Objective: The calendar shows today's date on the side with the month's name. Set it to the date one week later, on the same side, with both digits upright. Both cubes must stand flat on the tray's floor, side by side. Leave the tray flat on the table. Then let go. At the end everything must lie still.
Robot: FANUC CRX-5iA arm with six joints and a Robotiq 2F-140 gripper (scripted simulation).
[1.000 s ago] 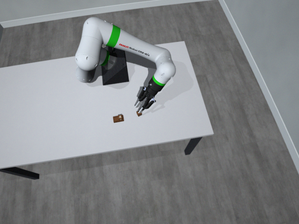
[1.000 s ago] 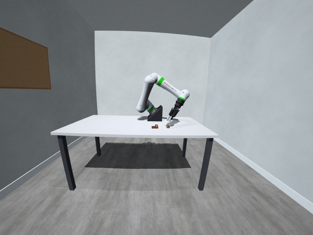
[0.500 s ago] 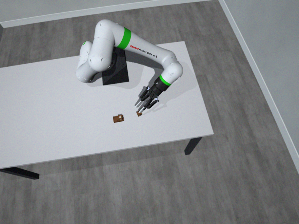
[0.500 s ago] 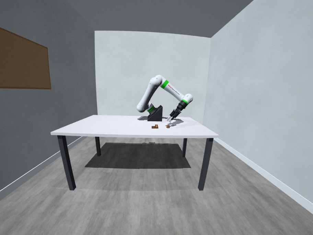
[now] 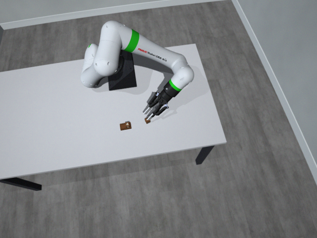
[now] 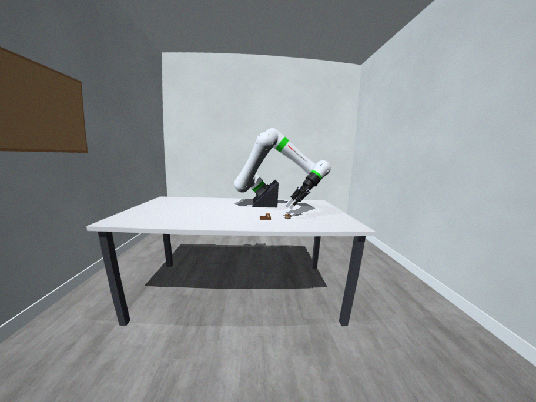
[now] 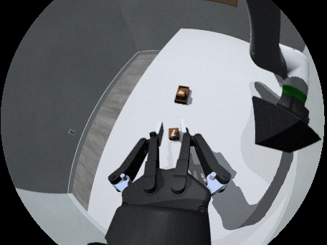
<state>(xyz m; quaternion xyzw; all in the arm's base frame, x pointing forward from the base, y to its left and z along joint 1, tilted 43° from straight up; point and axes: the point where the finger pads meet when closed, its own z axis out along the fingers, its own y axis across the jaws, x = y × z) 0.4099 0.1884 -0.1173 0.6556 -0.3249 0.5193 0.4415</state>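
A small wooden tray lies flat on the white table and holds one wooden cube with a white 4 on its top face. The tray also shows in the wrist view and in the exterior view. A second wooden cube sits on the table to the right of the tray, outside it. My gripper leans down at a slant from the right, with its tips just above this cube. In the wrist view the cube sits between the fingertips with a gap only on its left. The fingers are partly open and grip nothing.
The arm's black wedge base stands at the back of the table, behind the tray. The table's right edge lies well beyond the gripper.
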